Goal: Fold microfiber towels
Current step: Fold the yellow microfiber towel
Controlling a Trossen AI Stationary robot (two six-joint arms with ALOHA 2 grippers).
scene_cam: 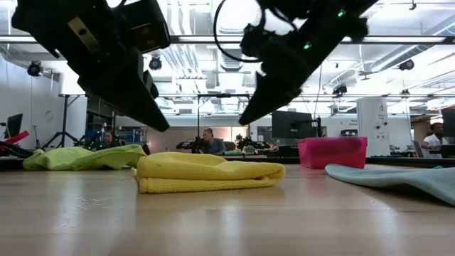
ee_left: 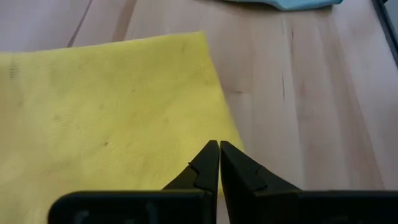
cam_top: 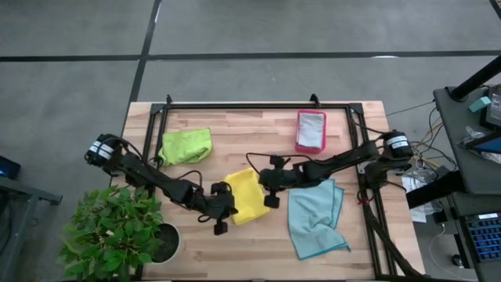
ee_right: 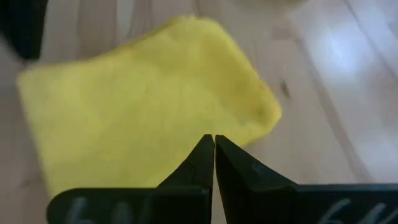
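The yellow towel [cam_top: 245, 196] lies folded mid-worktop [cam_top: 235, 129], between my left hand [cam_top: 220, 222] and right hand [cam_top: 272, 196], both pinched together, empty, above it. I judge this fold not yet done; next, both hands open and go on folding the yellow towel.

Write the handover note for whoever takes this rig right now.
Left gripper: jaws shut, empty, above the yellow towel.
Right gripper: jaws shut, empty, also above it.
Yellow towel: partly folded, mid-table.
Green towel: bunched at the table's far left, not folded.
Light blue towel: spread loosely on the right, not folded.
Pink tray: far side, something pale inside, cannot tell what.
Left to do: yellow, green and blue.
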